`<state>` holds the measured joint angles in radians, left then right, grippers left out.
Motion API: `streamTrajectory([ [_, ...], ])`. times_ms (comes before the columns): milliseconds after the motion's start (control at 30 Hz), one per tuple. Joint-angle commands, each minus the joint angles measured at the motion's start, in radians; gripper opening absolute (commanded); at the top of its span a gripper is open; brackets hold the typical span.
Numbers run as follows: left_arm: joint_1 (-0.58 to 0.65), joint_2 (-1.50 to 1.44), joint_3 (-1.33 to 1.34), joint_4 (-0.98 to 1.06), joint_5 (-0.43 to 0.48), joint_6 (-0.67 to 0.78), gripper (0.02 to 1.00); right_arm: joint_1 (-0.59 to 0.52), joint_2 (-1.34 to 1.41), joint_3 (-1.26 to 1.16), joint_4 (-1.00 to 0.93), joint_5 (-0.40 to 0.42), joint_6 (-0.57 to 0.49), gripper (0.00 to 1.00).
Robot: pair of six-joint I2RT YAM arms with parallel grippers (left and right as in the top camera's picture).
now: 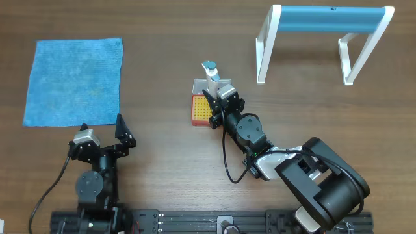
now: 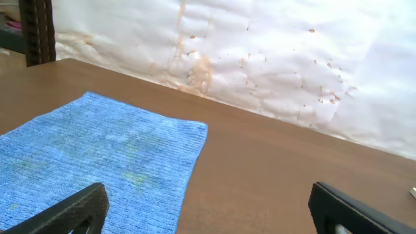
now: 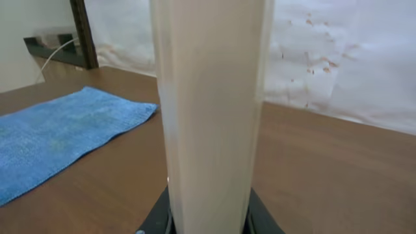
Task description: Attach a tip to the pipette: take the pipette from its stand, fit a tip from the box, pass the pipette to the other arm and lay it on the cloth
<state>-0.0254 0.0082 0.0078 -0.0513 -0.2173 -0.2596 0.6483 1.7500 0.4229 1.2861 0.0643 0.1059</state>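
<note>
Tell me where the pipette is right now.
In the top view the pipette stands upright in the right gripper near the middle of the table, by the orange tip box, between the blue cloth and the stand.

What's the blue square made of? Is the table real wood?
The cloth looks like soft microfibre fabric: fuzzy, with fine ribs and slightly wavy edges. The table looks like wood or wood-print laminate: brown grain streaks and a smooth, mostly matte top. Which one, I cannot tell.
</note>
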Motion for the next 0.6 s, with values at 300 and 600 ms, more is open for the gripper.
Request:
streamTrajectory([
  [300, -0.001, -0.005, -0.002, -0.004, -0.015, 0.005, 0.993, 0.002, -0.039, -0.011, -0.025, -0.005, -0.014, 0.073],
  [600, -0.001, -0.005, -0.002, -0.004, -0.015, 0.005, 0.993, 0.002, -0.032, -0.011, -0.025, -0.005, -0.014, 0.073],
])
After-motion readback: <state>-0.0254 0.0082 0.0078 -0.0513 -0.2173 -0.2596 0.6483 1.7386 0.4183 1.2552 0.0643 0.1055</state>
